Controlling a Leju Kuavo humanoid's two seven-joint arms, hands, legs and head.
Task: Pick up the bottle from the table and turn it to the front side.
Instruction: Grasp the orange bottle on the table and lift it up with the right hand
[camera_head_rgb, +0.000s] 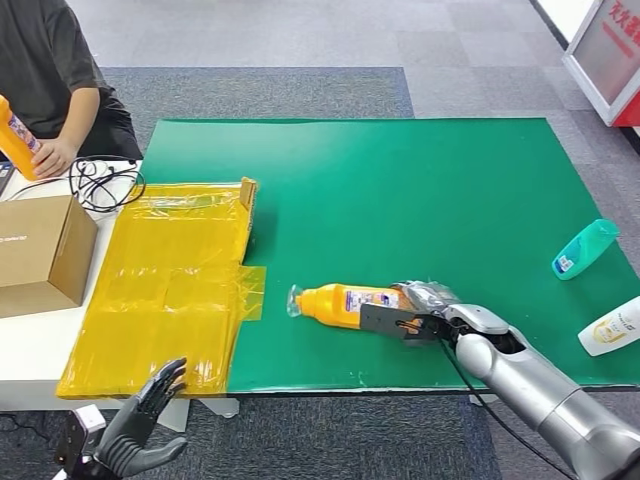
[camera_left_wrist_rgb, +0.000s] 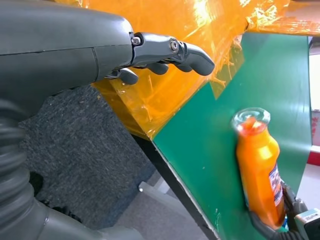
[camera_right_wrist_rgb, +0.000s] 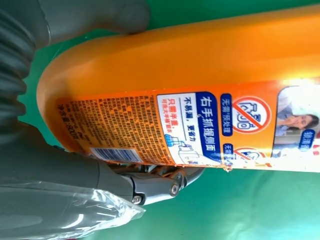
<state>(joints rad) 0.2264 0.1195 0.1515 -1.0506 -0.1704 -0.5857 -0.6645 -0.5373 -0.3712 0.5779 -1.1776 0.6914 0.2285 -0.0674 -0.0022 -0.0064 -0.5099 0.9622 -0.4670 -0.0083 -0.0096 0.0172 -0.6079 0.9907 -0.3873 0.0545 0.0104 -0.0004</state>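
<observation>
From the head view I see the orange bottle (camera_head_rgb: 343, 304) held on its side above the green mat (camera_head_rgb: 423, 190), clear cap toward the yellow plastic sheet (camera_head_rgb: 170, 290). My right hand (camera_head_rgb: 411, 318) reaches in low from the right, its fingers wrapped around the bottle's base end. A teal bottle (camera_head_rgb: 585, 248) and a white one (camera_head_rgb: 611, 328) lie well apart at the mat's right edge. A cardboard box (camera_head_rgb: 41, 250) and black cable (camera_head_rgb: 102, 182) sit on the white table on the left, where a person (camera_head_rgb: 53, 80) holds another orange bottle (camera_head_rgb: 16, 138). My left hand (camera_head_rgb: 143, 415) is at the table edge, fingers apart, holding nothing.

The left wrist view shows that left hand (camera_left_wrist_rgb: 166, 55) with fingers stretched out before the sheet (camera_left_wrist_rgb: 170, 75); the bottle (camera_left_wrist_rgb: 260, 165) looks blurred.

The right wrist view shows the bottle (camera_right_wrist_rgb: 188, 100) with thumb (camera_right_wrist_rgb: 94, 17) and fingers (camera_right_wrist_rgb: 158, 185) on opposite sides; its far end is cut off.
</observation>
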